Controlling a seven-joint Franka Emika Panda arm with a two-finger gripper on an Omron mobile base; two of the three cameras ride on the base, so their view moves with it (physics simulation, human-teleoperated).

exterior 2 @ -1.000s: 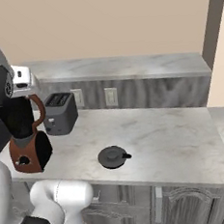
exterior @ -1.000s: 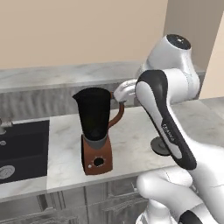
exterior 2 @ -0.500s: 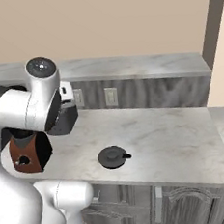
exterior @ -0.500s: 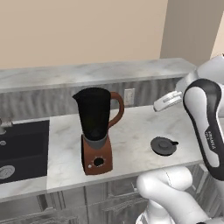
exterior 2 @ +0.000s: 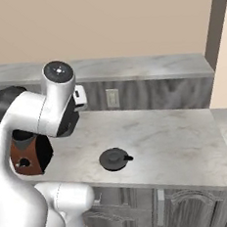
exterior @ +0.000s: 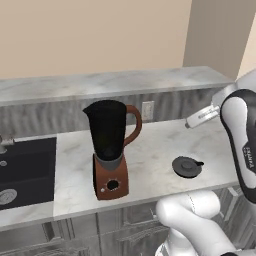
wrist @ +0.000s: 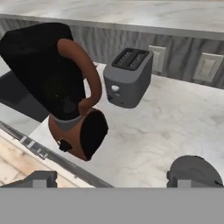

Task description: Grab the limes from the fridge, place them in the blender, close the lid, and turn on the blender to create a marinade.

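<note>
Simulated kitchen: beige wall, grey marbled bench (exterior: 150,150) with a raised ledge behind it, dark sink (exterior: 22,170) let into the bench at its left end in my left base view.

The blender (exterior: 111,147) stands upright on the bench just right of the sink, dark jug on a reddish-brown base, round knob facing me, curved handle pointing right. The jug top is uncovered. From this angle I cannot tell what is inside the jug.

The lid (exterior: 186,166) lies flat on the bench, well apart from the blender, to its right and nearer the front edge, knob up. The right base view has it (exterior 2: 113,158) clear of the arm, to its right.

In the hand view the blender (wrist: 65,87) appears tilted with the camera's roll; a grey toaster (wrist: 127,76) sits behind it against the back wall, near a wall socket (wrist: 156,58). The lid's edge (wrist: 192,171) shows at the lower right.

My fingers (wrist: 111,181) stand wide apart at the bottom of the hand view, with nothing between them. The hand hangs above the bench, looking down toward the blender and toaster.
</note>
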